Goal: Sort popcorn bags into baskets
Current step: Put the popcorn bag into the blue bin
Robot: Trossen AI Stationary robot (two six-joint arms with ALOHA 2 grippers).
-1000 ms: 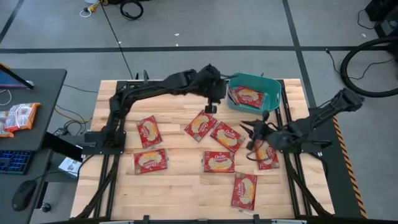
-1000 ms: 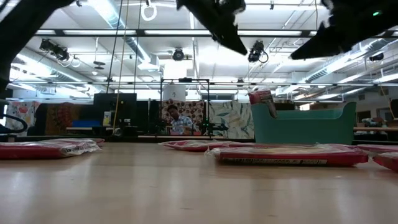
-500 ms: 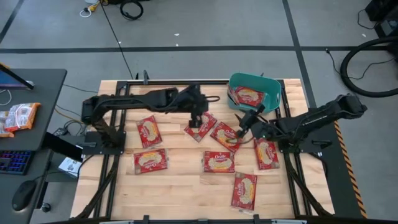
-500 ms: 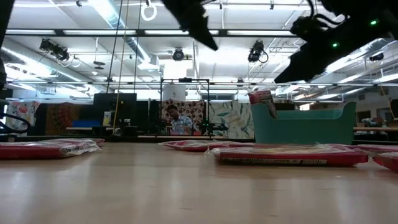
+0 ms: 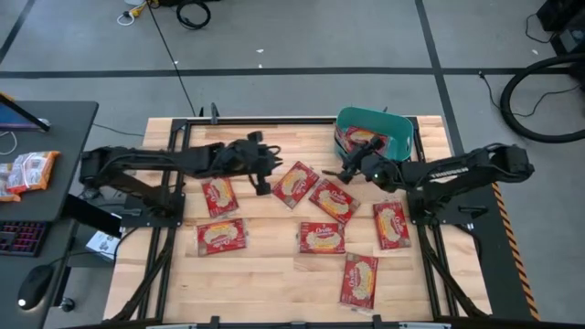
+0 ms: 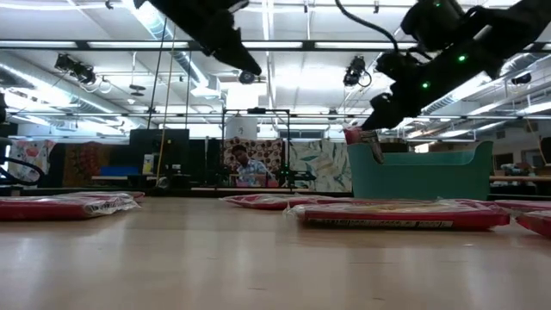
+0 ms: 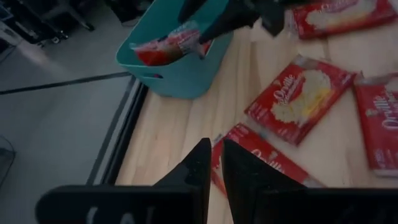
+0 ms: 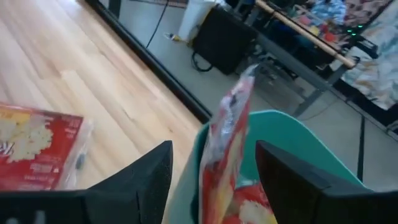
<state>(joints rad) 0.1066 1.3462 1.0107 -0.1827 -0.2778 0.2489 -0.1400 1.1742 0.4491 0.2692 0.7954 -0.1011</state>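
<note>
- The popcorn bags are showing as flat red rectangular packets, each with a cream-yellow popcorn picture in the middle and white lettering.
- Seven of them are lying flat on the wooden surface (image 5: 265, 274), scattered across its left, middle and right parts; one bag (image 5: 219, 194) is lying just beside the left end effector, another (image 5: 359, 279) is sitting nearest the front edge.
- The teal basket (image 5: 399, 128) is sitting at the far right corner of the surface, a plain-sided bin with rounded corners.
- One bag (image 5: 361, 139) is standing on edge inside the basket, leaning at its rim, its crinkled top sticking up above the wall in the right wrist view (image 8: 227, 134).
- The right end effector (image 5: 352, 171) is hovering at the near-left edge of the basket, its fingers spread wide on either side of that upright bag without pinching it.
- The left end effector (image 5: 260, 181) is hanging over the surface near the bags at centre, its fingers nearly pressed together with only a thin slit between them, pinching nothing.
</note>
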